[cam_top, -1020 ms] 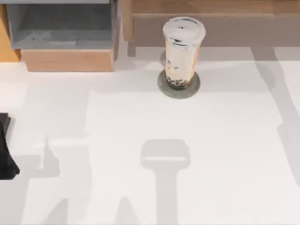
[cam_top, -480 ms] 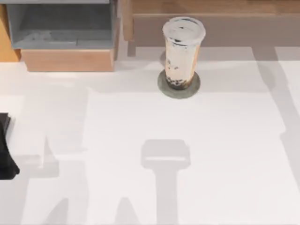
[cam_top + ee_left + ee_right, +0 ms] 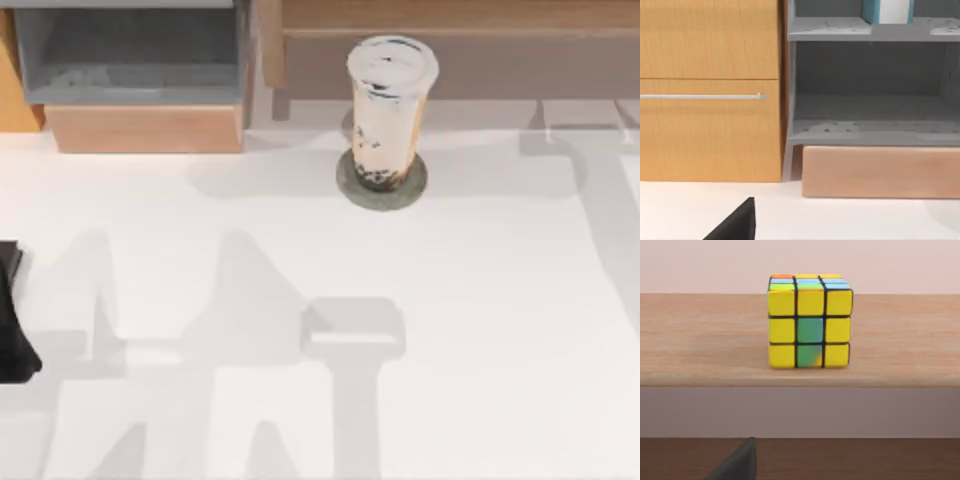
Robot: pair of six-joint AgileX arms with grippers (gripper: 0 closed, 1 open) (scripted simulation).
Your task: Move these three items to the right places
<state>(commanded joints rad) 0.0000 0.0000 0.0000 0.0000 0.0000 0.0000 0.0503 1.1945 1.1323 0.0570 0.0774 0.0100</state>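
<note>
White tabletop (image 3: 300, 400), crossed by grey arm shadows, otherwise bare across the near and middle ground. At the left edge, near side: black body of the left arm (image 3: 12, 320), parked. Fingers of left gripper: cannot tell whether apart or together; one dark fingertip (image 3: 737, 225) seen low in the left wrist view, over the white surface. Likewise one dark fingertip (image 3: 737, 462) in the right wrist view; state of right gripper: cannot tell.

Farther back, centre: milk tea cup (image 3: 388, 112), clear plastic, beige drink, dark pearls at the bottom, white lid, upright. Stood on the grey coaster (image 3: 352, 186), round, flat, its rim showing all around the cup's base. Nothing touching cup or coaster; open tabletop on every side toward the front.

Behind the cup, far side: long wooden shelf (image 3: 450, 30) along the back. On a wooden ledge in the right wrist view: puzzle cube (image 3: 810, 320), mostly yellow face with green centre squares, upright, alone.

Far left: grey open cabinet (image 3: 130, 55) on a pale wooden base (image 3: 145, 128); beside it an orange-wood drawer front (image 3: 710, 90) with thin metal handle (image 3: 700, 96). On the upper grey shelf: teal and white box (image 3: 888, 10), partly cut off.
</note>
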